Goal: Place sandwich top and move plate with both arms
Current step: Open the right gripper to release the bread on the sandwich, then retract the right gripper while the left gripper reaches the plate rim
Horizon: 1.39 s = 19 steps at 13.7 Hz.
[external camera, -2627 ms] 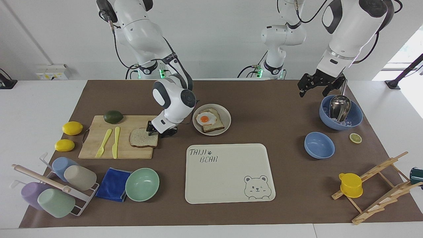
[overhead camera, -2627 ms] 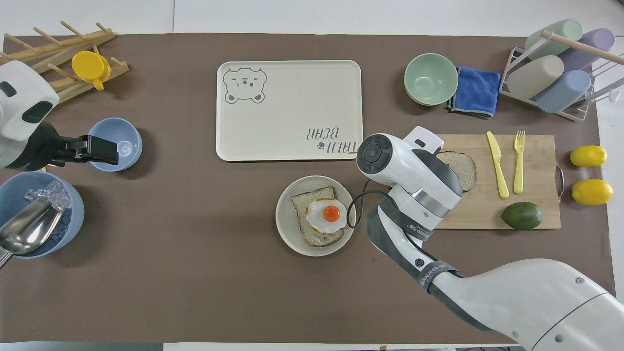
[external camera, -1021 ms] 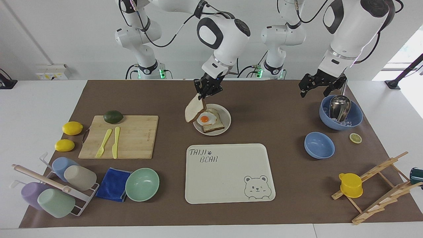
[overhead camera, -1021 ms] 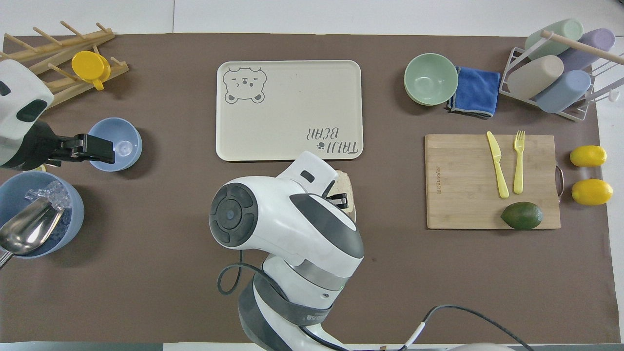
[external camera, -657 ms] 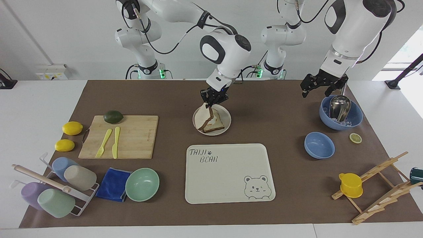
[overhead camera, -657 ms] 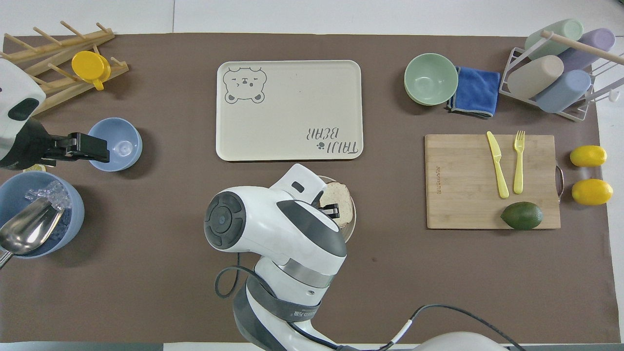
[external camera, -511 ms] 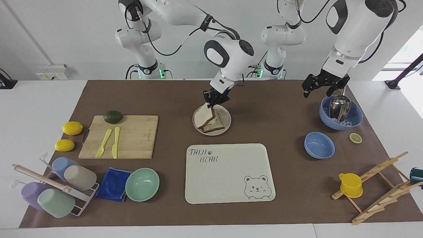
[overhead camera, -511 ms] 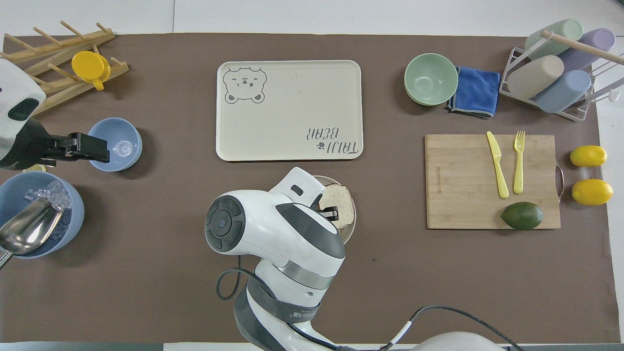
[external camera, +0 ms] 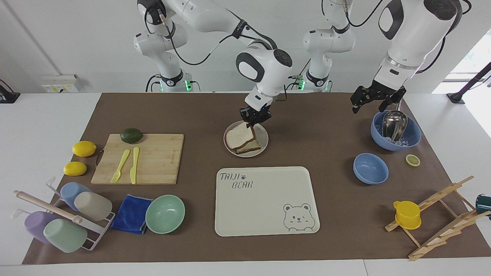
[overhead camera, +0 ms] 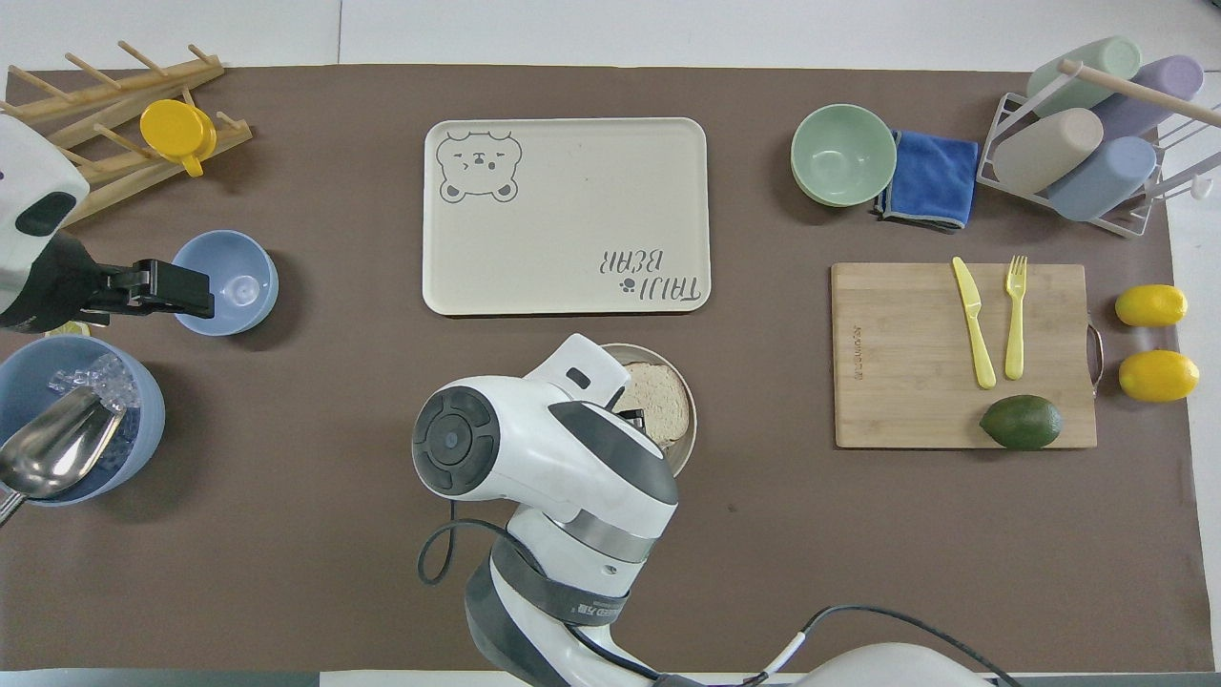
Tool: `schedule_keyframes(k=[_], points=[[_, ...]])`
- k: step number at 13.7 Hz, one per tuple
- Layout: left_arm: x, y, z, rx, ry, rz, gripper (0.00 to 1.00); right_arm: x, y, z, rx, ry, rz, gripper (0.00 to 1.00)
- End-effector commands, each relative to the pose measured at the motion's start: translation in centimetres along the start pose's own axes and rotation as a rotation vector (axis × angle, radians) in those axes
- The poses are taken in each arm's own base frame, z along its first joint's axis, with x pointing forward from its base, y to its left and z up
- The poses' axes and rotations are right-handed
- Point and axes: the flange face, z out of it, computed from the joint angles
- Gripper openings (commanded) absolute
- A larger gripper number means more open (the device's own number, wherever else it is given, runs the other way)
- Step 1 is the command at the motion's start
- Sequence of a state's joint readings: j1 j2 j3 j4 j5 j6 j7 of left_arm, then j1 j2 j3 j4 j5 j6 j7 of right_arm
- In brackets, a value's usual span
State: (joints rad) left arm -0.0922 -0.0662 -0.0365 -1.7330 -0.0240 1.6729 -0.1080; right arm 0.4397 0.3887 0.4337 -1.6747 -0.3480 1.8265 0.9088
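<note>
Sandwich top [external camera: 239, 135] on plate [external camera: 263, 139] beside tray [external camera: 264, 214], right end effector [external camera: 254, 119] grip unclear; left end effector [external camera: 374, 100] released.

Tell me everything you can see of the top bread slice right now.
The sandwich top is a pale, roughly square slice with a brown crust. It lies tilted on the lower slice, its edge at the right hand raised, in the round cream plate, and no egg shows. The right hand is at its edge nearest the robots; whether it grips the slice cannot be told.
</note>
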Motion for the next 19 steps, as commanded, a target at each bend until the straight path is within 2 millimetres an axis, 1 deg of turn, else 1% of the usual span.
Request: schedule_keyframes(k=[1,2,3,4,5,7,8,9,10,11,12,13,14,16,17,18,19], points=[[0.0,-0.3,-0.1,0.009,0.012,-0.006,1.00,0.1,-0.1,-0.2,0.077,-0.033,0.047,0.69],[0.0,-0.3,-0.1,0.009,0.012,-0.007,1.00,0.2,-0.1,-0.3,0.083,-0.032,0.049,0.75],[0.0,-0.3,-0.1,0.011,0.012,-0.007,1.00,0.5,0.0,-0.7,0.089,-0.029,0.053,0.90],[0.0,-0.3,-0.1,0.009,0.012,-0.007,1.00,0.6,0.2,-1.4,0.094,-0.020,0.057,1.00],[0.0,-0.3,-0.1,0.009,0.012,-0.007,1.00,1.6,1.4,-2.8,0.104,-0.013,0.078,1.00],[0.0,-0.3,-0.1,0.009,0.012,-0.007,1.00,4.0,6.9,-6.4,0.155,-0.034,0.145,1.00],[0.0,-0.3,-0.1,0.011,0.012,-0.007,1.00,5.4,10.9,-7.9,0.185,-0.050,0.155,1.00],[0.0,-0.3,-0.1,0.009,0.012,-0.007,1.00,6.8,15.1,-8.6,0.193,-0.068,0.170,1.00],[0.0,-0.3,-0.1,0.009,0.012,-0.007,1.00,7.8,18.8,-9.8,0.196,-0.080,0.178,1.00],[0.0,-0.3,-0.1,0.009,0.012,-0.007,1.00,8.3,22.6,-10.9,0.186,-0.100,0.168,1.00],[0.0,-0.3,-0.1,0.009,0.012,-0.007,1.00,8.2,26.5,-12.1,0.170,-0.114,0.151,1.00],[0.0,-0.3,-0.1,0.009,0.012,-0.007,1.00,7.5,30.3,-13.4,0.158,-0.120,0.130,1.00],[0.0,-0.3,-0.1,0.011,0.012,-0.007,1.00,6.9,33.4,-14.3,0.168,-0.128,0.114,1.00],[-0.1,-0.3,-0.1,0.009,0.013,-0.009,1.00,5.9,38.2,-14.9,0.187,-0.152,0.115,1.00],[-0.1,-0.2,-0.1,0.011,0.012,-0.007,1.00,5.9,40.2,-14.4,0.196,-0.175,0.091,1.00],[-0.1,-0.2,-0.1,0.009,0.013,-0.007,1.00,5.5,42.1,-14.7,0.218,-0.157,0.078,1.00],[-0.1,-0.1,-0.1,0.011,0.014,-0.006,1.00,5.3,43.5,-14.6,0.211,-0.164,0.077,1.00]])
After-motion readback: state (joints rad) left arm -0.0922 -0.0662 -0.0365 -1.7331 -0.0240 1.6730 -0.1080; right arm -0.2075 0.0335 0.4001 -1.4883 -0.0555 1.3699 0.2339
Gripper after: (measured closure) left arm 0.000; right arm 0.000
